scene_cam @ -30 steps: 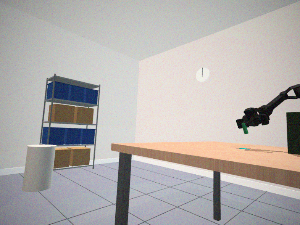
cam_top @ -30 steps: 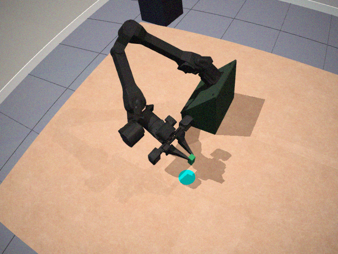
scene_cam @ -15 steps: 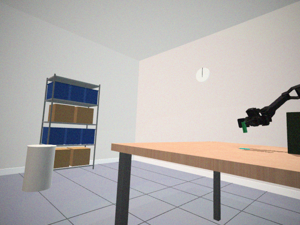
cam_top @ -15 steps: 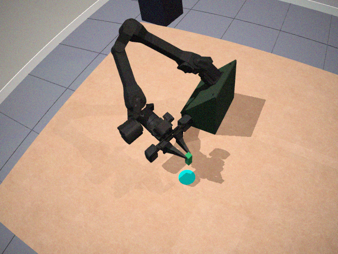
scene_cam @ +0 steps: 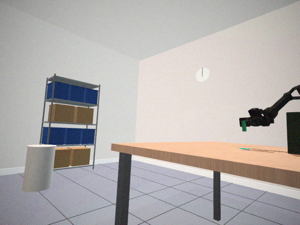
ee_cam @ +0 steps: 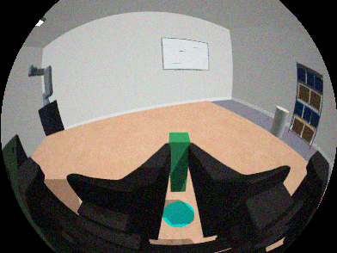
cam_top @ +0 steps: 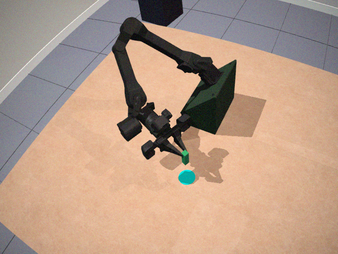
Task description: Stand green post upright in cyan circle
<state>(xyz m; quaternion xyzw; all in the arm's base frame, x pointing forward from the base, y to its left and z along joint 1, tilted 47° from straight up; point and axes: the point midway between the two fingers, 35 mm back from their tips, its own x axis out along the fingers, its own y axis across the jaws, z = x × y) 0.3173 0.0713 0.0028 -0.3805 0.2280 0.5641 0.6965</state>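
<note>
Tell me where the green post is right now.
The green post hangs upright in the tool, well above the table. In the top view it sits just short of the cyan circle, not touching it.

Walls: plain white (scene_cam: pixel 72 48), meeting in a corner; white skirting along the base.
Ceiling: flat, pale grey (scene_cam: pixel 121 24).
Clock: round, white, on the right-hand wall (scene_cam: pixel 202 74).
Floor: grey-blue tiles (scene_cam: pixel 157 188) with dark joints.
Table: light wooden top (scene_cam: pixel 193 150) on dark legs.
Shelving: grey metal rack (scene_cam: pixel 70 121) against the left wall, four levels, blue boxes alternating with brown cartons.
Bin: white cylinder (scene_cam: pixel 38 168) just in front of the rack.
Board: white panel on the far wall (ee_cam: pixel 185 53).
Light: soft, casting shadows to the right across the table.
</note>
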